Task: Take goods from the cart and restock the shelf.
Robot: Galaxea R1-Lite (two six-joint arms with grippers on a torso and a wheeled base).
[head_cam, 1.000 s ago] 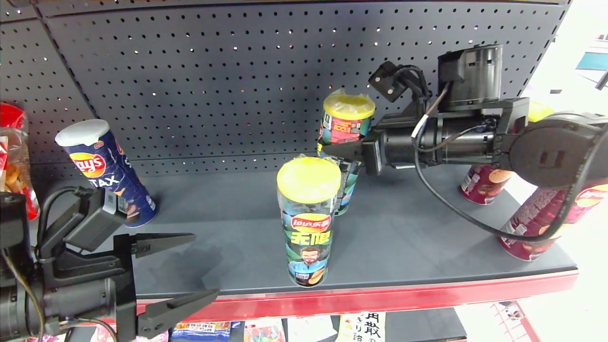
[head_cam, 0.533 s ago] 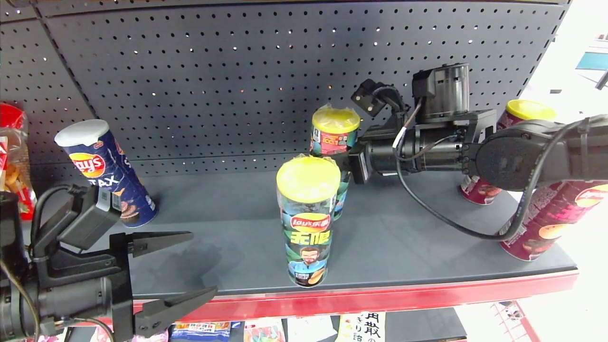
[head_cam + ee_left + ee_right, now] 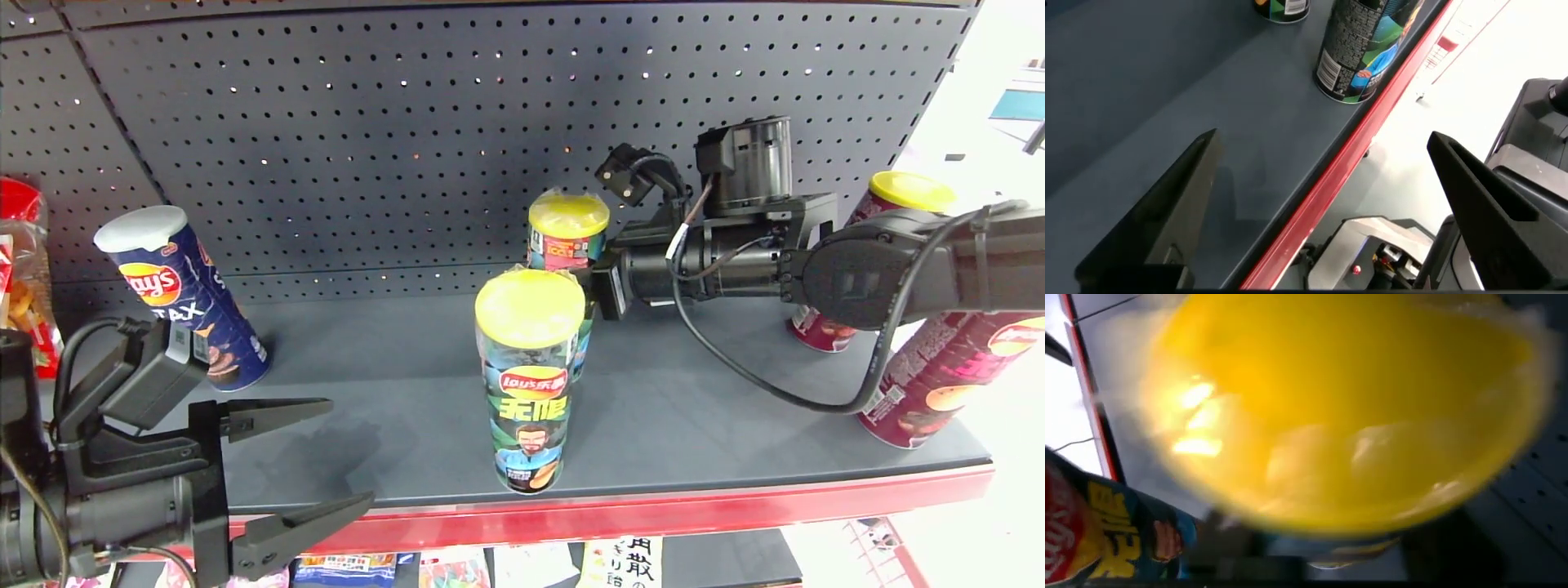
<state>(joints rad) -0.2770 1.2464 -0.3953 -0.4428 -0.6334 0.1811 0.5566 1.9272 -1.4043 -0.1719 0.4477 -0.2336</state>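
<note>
Right gripper (image 3: pixel 586 278), centre of the head view, is clamped on the rear can (image 3: pixel 565 237), arm coming in level from frame right. Its fingers are mostly hidden behind the front can (image 3: pixel 526 392). In the right wrist view the can's yellow lid (image 3: pixel 1339 408) sits close under the camera.

Shelf (image 3: pixel 694 408): grey deck, red front lip, pegboard (image 3: pixel 367 122) behind.

Left gripper (image 3: pixel 351 452), lower left of frame, is spread wide and holds nothing. It hangs at the shelf lip, well apart from every can. The left wrist view shows its two fingers over the deck edge (image 3: pixel 1167 90).

Red cans (image 3: pixel 922 392) are at right, beside the arm. Blue can (image 3: pixel 184 294) is at left, standing upright.

The front can stands upright near the lip. The rear can is directly behind it, upright, very close. Cannot tell whether they touch, or whether the rear base is on the deck.

Judgement: placing step, nearly done. To finish well:
- lower straight down until the base seats flat
- keep the can upright, clear of the front lid
- open only once seated
- back out toward frame right, along the arm's line, clear of the red cans
</note>
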